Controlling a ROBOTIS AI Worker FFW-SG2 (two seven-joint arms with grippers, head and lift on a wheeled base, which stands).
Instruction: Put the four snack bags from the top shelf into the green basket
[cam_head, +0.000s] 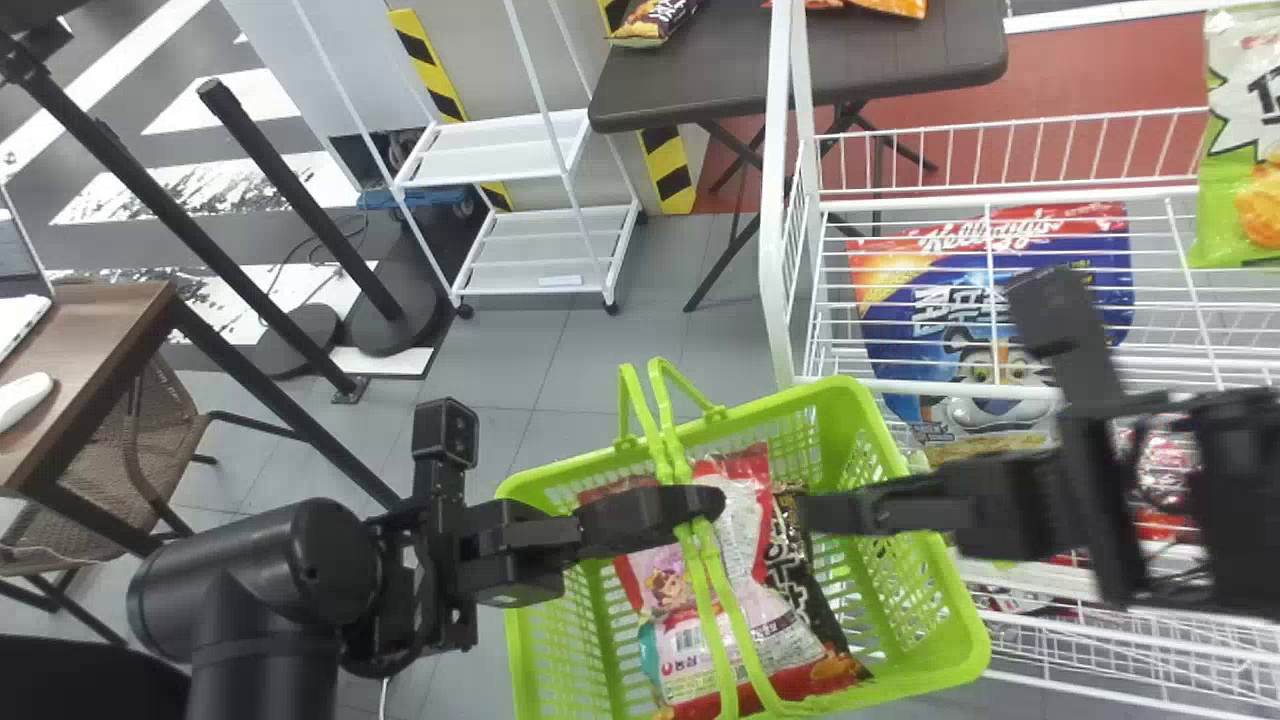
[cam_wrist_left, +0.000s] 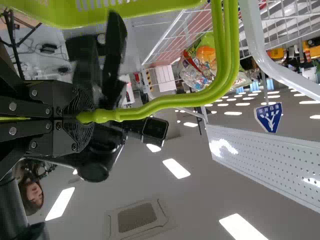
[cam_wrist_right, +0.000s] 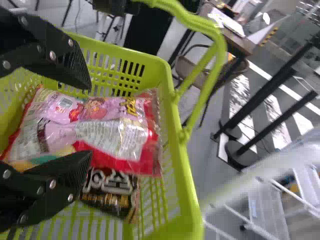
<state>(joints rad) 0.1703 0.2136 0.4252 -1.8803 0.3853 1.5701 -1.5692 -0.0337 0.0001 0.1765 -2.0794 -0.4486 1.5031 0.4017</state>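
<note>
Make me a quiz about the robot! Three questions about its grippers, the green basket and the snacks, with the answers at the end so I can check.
1. True or false: the left gripper is holding the green basket by its handles.
2. Where is the pink snack bag with the cartoon face?
A) on the floor
B) on the wooden desk
C) inside the green basket
3. Fill in the missing word, open or shut: the fingers of the right gripper are ____.

Key: 1 true; 2 C; 3 open.
</note>
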